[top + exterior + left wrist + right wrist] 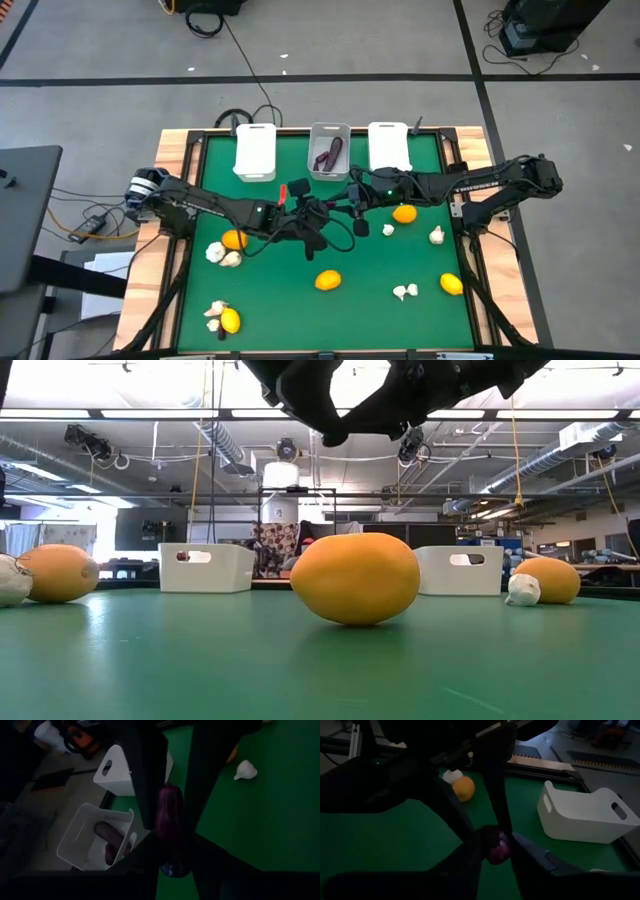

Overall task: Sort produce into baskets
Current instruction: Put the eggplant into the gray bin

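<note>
A dark purple eggplant (pixel 171 822) hangs in the air over the middle of the green table, held between both grippers. My left gripper (pixel 316 226) and my right gripper (pixel 354 206) meet there, both shut on it. The eggplant's end also shows in the right wrist view (pixel 495 848). At the far edge stand three baskets: white (pixel 255 152), grey translucent (pixel 330 135) with an eggplant (pixel 329 155) lying inside, and white (pixel 388 147). Citrus fruits (pixel 328 280) (pixel 404 213) (pixel 234 239) and garlic bulbs (pixel 388 230) (pixel 215 252) lie on the mat. My left gripper pinches the eggplant's lower part (pixel 172 851) between its two fingers, which lie along its sides. The eggplant is lifted clear of the table. My right gripper pinches the eggplant's end (pixel 496 851) between its two fingers (pixel 525 851). The left arm's fingers come at the same piece from the opposite side.
More citrus (pixel 452 284) (pixel 230 320) and garlic (pixel 437 236) (pixel 405 291) (pixel 215 312) lie toward the near and right edges. In the low view a citrus (pixel 355 578) sits near the camera, under the grippers. Bare mat shows at the near middle.
</note>
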You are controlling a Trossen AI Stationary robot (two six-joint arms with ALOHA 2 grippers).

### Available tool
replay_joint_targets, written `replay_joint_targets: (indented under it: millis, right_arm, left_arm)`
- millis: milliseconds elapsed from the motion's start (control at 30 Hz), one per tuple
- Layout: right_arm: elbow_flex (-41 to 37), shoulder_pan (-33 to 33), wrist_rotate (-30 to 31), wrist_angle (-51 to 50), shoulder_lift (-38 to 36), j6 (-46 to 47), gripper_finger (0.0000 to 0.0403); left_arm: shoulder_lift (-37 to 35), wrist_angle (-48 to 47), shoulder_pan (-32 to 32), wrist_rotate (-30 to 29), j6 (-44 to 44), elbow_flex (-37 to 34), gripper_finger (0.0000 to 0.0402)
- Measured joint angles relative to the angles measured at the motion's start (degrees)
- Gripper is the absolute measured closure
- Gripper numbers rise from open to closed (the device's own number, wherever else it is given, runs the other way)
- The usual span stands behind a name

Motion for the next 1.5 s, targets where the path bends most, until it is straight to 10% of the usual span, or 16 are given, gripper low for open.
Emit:
replay_joint_targets:
  millis: [167, 500, 867, 1333, 1500]
  right_arm:
    - [0.00, -0.09, -0.14, -0.07, 0.00, -0.41, 0.0382]
    - [-0.02, -6.71, 18.13, 1.81, 0.15, -0.43, 0.0381]
    - [0.02, -25.91, 6.29, 7.58, 11.62, 2.75, 0.0373]
    - [0.09, -28.83, 6.59, 16.97, 20.58, 6.19, 0.0223]
    - [0.04, -27.65, -1.64, 15.86, 16.81, 11.84, 0.0203]
  left_arm:
    - [0.00, -0.19, 0.00, -0.12, -2.38, 0.00, 0.0301]
    - [-0.89, -15.22, -0.19, -0.96, -15.33, -1.30, 0.0255]
    - [-2.16, -21.98, -1.02, 9.35, -27.19, -8.66, 0.0244]
    - [-3.23, -37.69, -8.50, 14.91, -40.65, -3.75, 0.0245]
    - [-3.23, -42.80, -11.36, 28.85, -40.51, -3.56, 0.0245]
